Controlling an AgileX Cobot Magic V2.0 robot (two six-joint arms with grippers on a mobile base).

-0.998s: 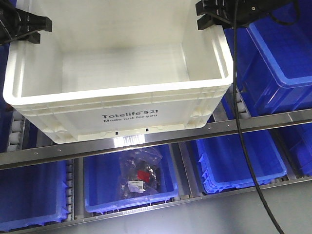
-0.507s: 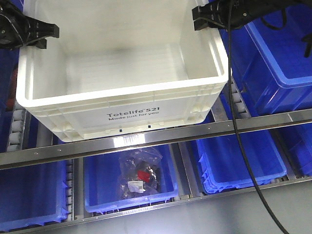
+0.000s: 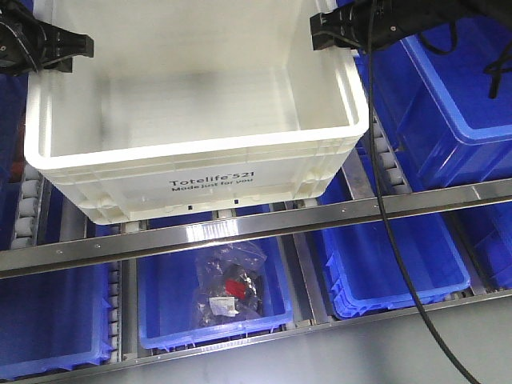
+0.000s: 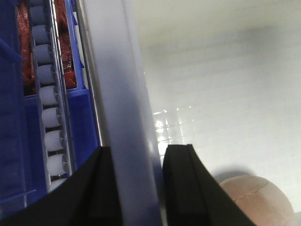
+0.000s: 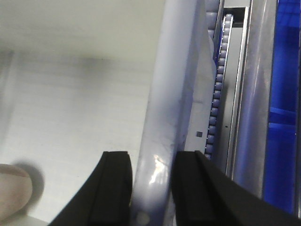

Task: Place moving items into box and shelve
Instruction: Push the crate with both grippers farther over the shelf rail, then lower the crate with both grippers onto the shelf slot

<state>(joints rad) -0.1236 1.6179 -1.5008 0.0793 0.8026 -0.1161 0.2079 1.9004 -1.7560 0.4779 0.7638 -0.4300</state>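
- We see our black left gripper (image 3: 60, 48) at the far left of the front view; its two fingers (image 4: 101, 188) pinch the left rim of the big white plastic box (image 3: 200, 172), one finger outside the wall and one inside, so it is closed on the rim
- The box sits up high on the shelf, over the long silver metal rail (image 3: 264, 224); black words on its front say "Totelife 521 Made just for you"
- Inside the box, the left wrist view shows a round pale pink ball (image 4: 254, 200) lying on the white floor, near the inner finger
- Under the rail sits a blue plastic bin (image 3: 208, 320) with a clear plastic bag of small dark and red parts (image 3: 230, 284) in it; more blue bins (image 3: 400, 272) sit to the right
- Our black right gripper (image 3: 332, 32) holds the box's right rim the same way; its fingers (image 5: 113, 188) squeeze the wall from both sides, so it is closed on it too
- A black cable (image 3: 392, 232) hangs down past the box's right side
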